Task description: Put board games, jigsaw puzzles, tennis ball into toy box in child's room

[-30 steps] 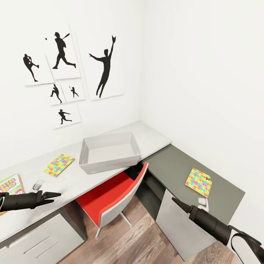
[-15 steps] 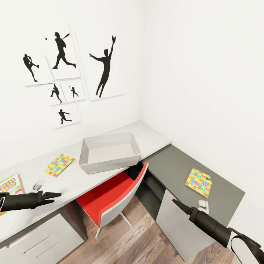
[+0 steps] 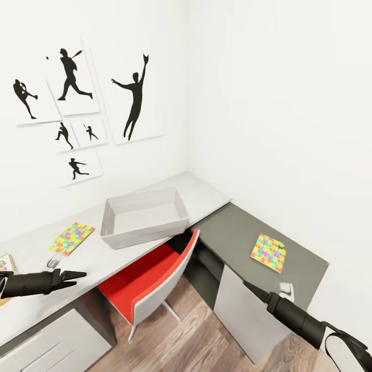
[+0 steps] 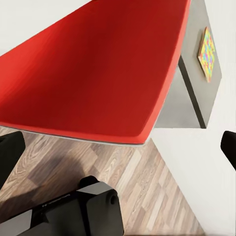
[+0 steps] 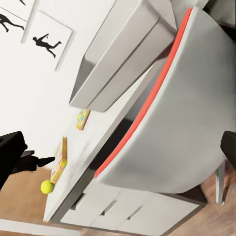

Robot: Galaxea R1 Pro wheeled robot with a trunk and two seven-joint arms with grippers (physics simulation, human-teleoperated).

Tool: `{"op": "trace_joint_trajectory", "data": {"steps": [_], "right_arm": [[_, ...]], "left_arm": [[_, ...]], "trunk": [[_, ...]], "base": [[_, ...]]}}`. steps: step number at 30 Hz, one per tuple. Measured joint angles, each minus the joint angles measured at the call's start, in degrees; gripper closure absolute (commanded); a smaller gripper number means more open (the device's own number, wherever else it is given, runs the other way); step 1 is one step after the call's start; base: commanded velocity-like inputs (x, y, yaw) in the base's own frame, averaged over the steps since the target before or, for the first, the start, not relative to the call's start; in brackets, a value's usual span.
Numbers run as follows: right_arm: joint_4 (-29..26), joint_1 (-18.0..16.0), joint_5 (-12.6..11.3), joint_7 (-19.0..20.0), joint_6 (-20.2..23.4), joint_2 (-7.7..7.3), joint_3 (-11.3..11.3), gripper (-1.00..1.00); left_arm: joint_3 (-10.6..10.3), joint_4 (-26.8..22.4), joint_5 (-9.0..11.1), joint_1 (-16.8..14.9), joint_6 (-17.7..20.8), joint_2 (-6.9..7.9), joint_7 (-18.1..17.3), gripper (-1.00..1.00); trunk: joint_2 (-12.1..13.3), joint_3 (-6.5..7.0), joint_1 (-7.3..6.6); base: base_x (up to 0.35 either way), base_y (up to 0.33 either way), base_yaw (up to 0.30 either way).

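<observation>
Everything in the head view has slid leftward since the earlier pictures, prints and furniture together, so the camera has turned right; the toys lie where they were on their surfaces.

Little of the task looks done. The toy box [image 3: 143, 217] sits on the pale desk [image 3: 206, 194] near its far right end, against the front edge, and its inside shows bare. One jigsaw puzzle [image 3: 72, 238] lies flat on the same desk, to the left of the box and apart from it. A second puzzle [image 3: 268, 252] lies on the lower dark side unit [image 3: 235, 230], toward its right end. At the desk's left end a corner of a board game [image 3: 6, 264] shows at the picture's edge; the right wrist view shows that game box [image 5: 59, 160] with the tennis ball [image 5: 47, 186] just beyond it. The bed and its two games are out of sight.

Both arms hang in front of the furniture, holding nothing. The left pincer [image 3: 72, 275] hovers over the desk's front edge, its fingers spread open. The right pincer [image 3: 251, 287] hangs before the side unit's front, above the floor, likewise spread open.

By these pictures every toy is left to move: two puzzles, ball and three games. The red chair [image 3: 150, 274] is pushed under the desk below the box.
</observation>
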Motion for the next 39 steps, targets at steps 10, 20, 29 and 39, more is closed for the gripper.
{"op": "trace_joint_trajectory", "data": {"steps": [10,20,29,39], "right_arm": [[1.4,0.0,-0.2,0.5,-0.1,-0.01,-0.1,-1.00],[1.7,0.0,-0.3,0.6,-0.2,-0.02,-0.4,-1.00],[2.3,0.0,-0.3,0.8,-0.2,-0.04,-1.1,-1.00],[3.1,0.0,-0.3,1.1,-0.1,-0.01,-1.8,-1.00]], "left_arm": [[0.1,0.0,0.0,0.0,0.0,0.00,-0.1,-1.00],[0.2,0.0,0.0,0.0,0.0,0.00,-0.1,-1.00],[0.2,0.0,0.0,0.0,0.0,0.01,-0.1,-1.00],[0.2,0.0,0.0,0.0,0.0,0.01,0.0,-1.00]], "trunk": [[0.0,0.67,0.01],[0.0,1.34,0.01],[0.0,1.94,0.00],[0.0,2.61,-0.01]], "base": [[-0.209,0.118,-0.216],[-0.214,0.169,-0.218],[-0.130,0.087,-0.218],[-0.018,0.009,-0.218]]}}
